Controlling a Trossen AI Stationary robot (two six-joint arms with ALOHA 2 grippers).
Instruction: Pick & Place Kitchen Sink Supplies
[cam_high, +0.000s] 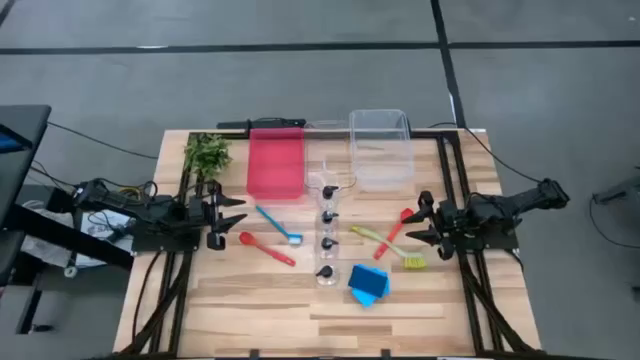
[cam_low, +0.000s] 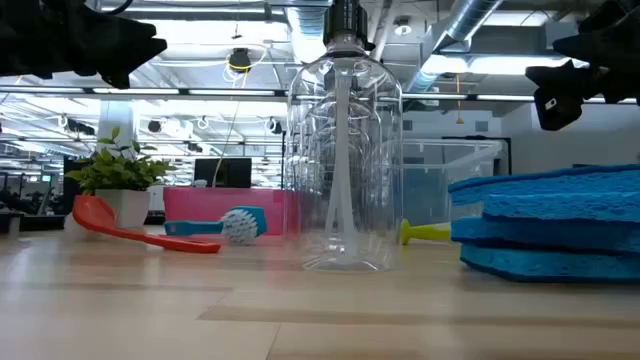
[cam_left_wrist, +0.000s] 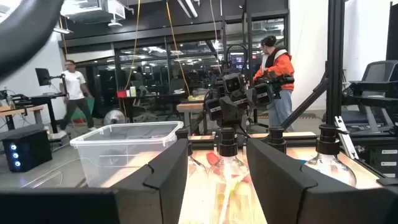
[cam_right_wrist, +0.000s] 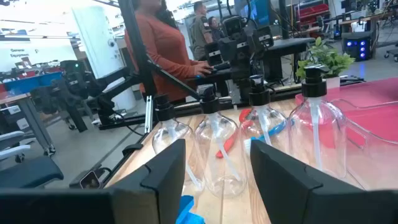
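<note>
Several clear bottles with black caps (cam_high: 325, 230) stand upright in a row down the table's middle. Left of them lie a blue brush (cam_high: 278, 224) and a red spoon (cam_high: 266, 248). On the row's right lie a yellow-green brush (cam_high: 390, 247) and a red utensil (cam_high: 398, 230). Stacked blue sponges (cam_high: 368, 284) lie toward the near edge. My left gripper (cam_high: 232, 222) hovers open at the table's left, pointing at the bottles (cam_left_wrist: 227, 155). My right gripper (cam_high: 420, 222) hovers open at the right, facing the same row (cam_right_wrist: 214, 137). Neither has anything between its fingers.
A red bin (cam_high: 275, 163) and a clear bin (cam_high: 381, 150) stand at the far side, with a potted plant (cam_high: 207, 153) at the far left. Bare wood shows along the near edge. People stand in the room beyond the table.
</note>
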